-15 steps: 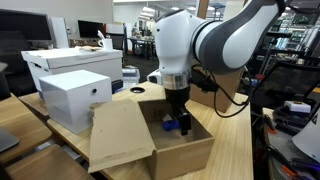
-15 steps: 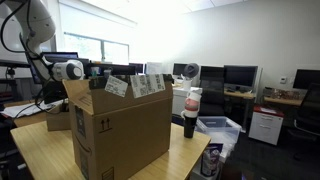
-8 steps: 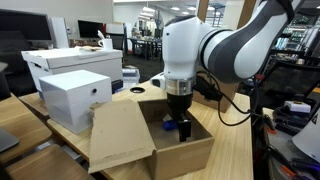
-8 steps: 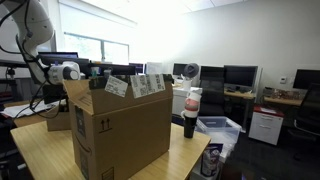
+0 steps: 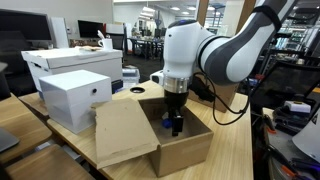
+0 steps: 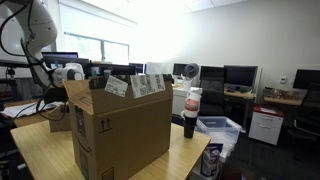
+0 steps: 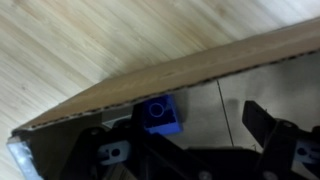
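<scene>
My gripper [image 5: 176,118] reaches down into an open cardboard box [image 5: 190,150] on the wooden table. A small blue block [image 5: 169,126] lies on the box floor right beside the fingers. In the wrist view the blue block [image 7: 160,114] sits next to the left finger, under the box wall [image 7: 170,70], and the jaws [image 7: 190,140] stand wide apart with nothing between them. In an exterior view the box [image 6: 120,130] hides the gripper, and only the arm [image 6: 30,30] shows behind it.
The box's large flap [image 5: 125,130] hangs open toward the left. Two white boxes [image 5: 75,90] stand beside it. A dark bottle [image 6: 190,112] and a plastic bag [image 6: 218,130] stand by the box. Desks, monitors and cables surround the table.
The arm has swung a little to the left over the box and the gripper sits slightly lower inside it. The box and its flap have shifted a little.
</scene>
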`<state>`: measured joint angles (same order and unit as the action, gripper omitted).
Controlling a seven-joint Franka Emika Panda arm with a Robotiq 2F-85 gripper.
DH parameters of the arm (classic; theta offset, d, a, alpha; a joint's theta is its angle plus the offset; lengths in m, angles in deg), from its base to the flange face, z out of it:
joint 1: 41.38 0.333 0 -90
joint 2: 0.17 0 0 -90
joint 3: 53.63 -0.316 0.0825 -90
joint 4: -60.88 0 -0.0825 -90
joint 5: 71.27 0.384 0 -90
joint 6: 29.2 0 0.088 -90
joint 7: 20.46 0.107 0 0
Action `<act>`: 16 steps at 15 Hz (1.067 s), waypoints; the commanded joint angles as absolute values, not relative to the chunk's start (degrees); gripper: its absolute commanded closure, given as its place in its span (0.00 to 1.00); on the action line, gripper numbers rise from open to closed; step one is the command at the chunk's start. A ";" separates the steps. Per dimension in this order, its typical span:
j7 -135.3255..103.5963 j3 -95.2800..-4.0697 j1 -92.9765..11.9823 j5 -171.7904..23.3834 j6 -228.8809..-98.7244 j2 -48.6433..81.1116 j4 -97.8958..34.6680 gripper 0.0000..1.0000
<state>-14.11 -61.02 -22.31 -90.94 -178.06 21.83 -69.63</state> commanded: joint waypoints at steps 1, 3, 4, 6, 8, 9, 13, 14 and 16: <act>-11.77 -59.56 -21.57 -92.48 -179.87 21.84 -71.17 0.00; -12.22 -59.61 -21.83 -91.78 -179.09 21.88 -71.34 0.00; -12.16 -59.46 -21.80 -91.95 -179.01 21.89 -71.35 0.00; -11.81 -58.78 -21.54 -92.95 -179.27 22.00 -71.42 0.00; -11.57 -58.03 -21.31 -94.09 -179.34 22.24 -71.51 0.00; -11.49 -57.76 -21.27 -94.69 -179.38 22.28 -71.62 0.00; -13.84 -59.06 -22.70 -92.57 -176.51 22.49 -71.94 0.00; -15.52 -60.30 -23.58 -90.42 -174.61 22.45 -71.92 0.00; -16.64 -61.43 -24.26 -88.29 -172.44 22.23 -71.89 0.00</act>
<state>-13.97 -59.30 -22.64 -91.71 -175.09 22.30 -70.66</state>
